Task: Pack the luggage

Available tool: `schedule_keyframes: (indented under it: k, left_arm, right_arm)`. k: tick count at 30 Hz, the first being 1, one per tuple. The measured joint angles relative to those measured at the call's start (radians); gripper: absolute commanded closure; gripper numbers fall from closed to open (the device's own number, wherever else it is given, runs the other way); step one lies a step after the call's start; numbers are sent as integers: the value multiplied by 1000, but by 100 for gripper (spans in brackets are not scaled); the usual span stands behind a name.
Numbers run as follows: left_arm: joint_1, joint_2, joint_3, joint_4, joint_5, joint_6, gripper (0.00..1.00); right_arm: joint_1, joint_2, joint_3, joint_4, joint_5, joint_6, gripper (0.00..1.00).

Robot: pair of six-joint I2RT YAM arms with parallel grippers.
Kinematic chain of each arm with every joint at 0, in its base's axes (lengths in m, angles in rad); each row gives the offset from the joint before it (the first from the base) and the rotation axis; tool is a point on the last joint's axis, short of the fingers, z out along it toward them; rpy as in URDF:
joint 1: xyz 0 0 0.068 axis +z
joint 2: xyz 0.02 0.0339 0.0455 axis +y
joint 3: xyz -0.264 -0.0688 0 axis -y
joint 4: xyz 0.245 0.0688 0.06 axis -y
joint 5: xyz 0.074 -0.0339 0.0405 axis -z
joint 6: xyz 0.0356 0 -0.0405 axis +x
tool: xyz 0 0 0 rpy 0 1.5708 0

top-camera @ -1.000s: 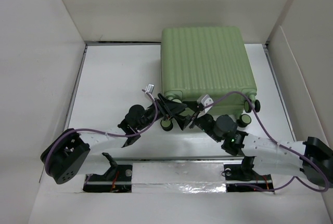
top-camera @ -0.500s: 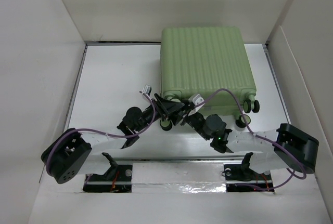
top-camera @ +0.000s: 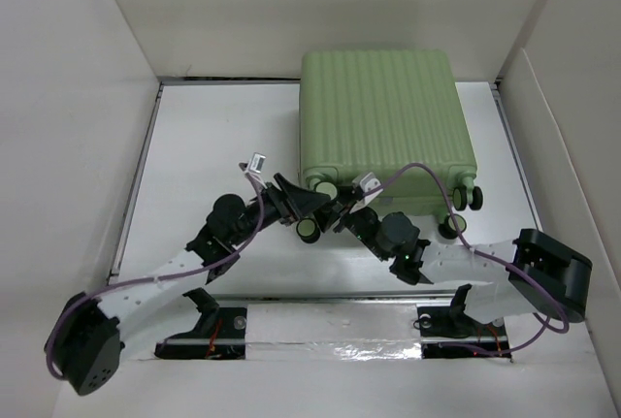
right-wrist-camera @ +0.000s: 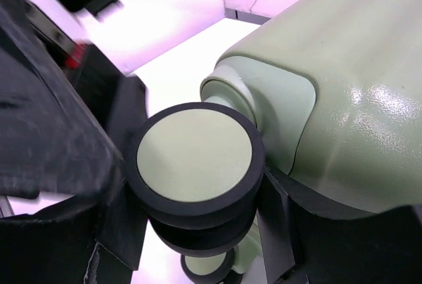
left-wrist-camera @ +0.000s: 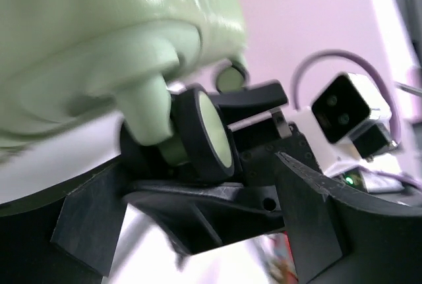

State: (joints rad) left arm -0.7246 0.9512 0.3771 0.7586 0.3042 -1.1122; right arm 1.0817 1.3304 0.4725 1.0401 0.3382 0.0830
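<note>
The light-green ribbed hard-shell suitcase [top-camera: 383,112] lies closed at the far right of the white table [top-camera: 213,146], with the left gripper [top-camera: 301,203] spread wide beside its near-left black caster wheel [top-camera: 309,229] and the right gripper [top-camera: 338,214] straddling that wheel, grip not determinable.

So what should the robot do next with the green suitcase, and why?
Probably clamp the right pincer firmly on the black-rimmed caster wheel and tug the closed light-green ribbed suitcase nearer: the wheel sits between its jaws, and packing needs the suitcase within reach.
</note>
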Motion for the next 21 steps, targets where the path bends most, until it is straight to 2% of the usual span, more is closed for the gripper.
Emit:
schedule_keyframes:
  k: [2, 4, 5, 6, 9, 12, 17, 19, 21]
  left_arm:
    - [29, -92, 21, -139, -44, 78, 21]
    - [49, -164, 30, -216, -98, 129, 37]
    - [61, -231, 36, -266, -152, 167, 48]
    - [70, -282, 37, -298, -197, 186, 75]
    - [80, -421, -1, -357, -294, 230, 100]
    - [80, -478, -62, -362, -339, 269, 100]
    - [34, -328, -145, -336, -370, 340, 100]
    - [-18, -240, -148, -319, -384, 375, 77]
    - [-78, -167, -148, -283, -419, 403, 63]
  right_arm:
    - [0, 0, 5, -13, 2, 5, 87]
    - [0, 0, 6, -22, 2, 11, 87]
    - [0, 0, 7, -24, 1, 13, 87]
    - [0, 0, 10, -30, 1, 15, 87]
    - [0, 1, 20, -47, 0, 22, 87]
    - [0, 1, 30, -66, -1, 25, 87]
    - [0, 2, 43, -89, -2, 30, 88]
    - [0, 2, 50, -101, -3, 30, 88]
    - [-2, 2, 56, -113, -5, 31, 89]
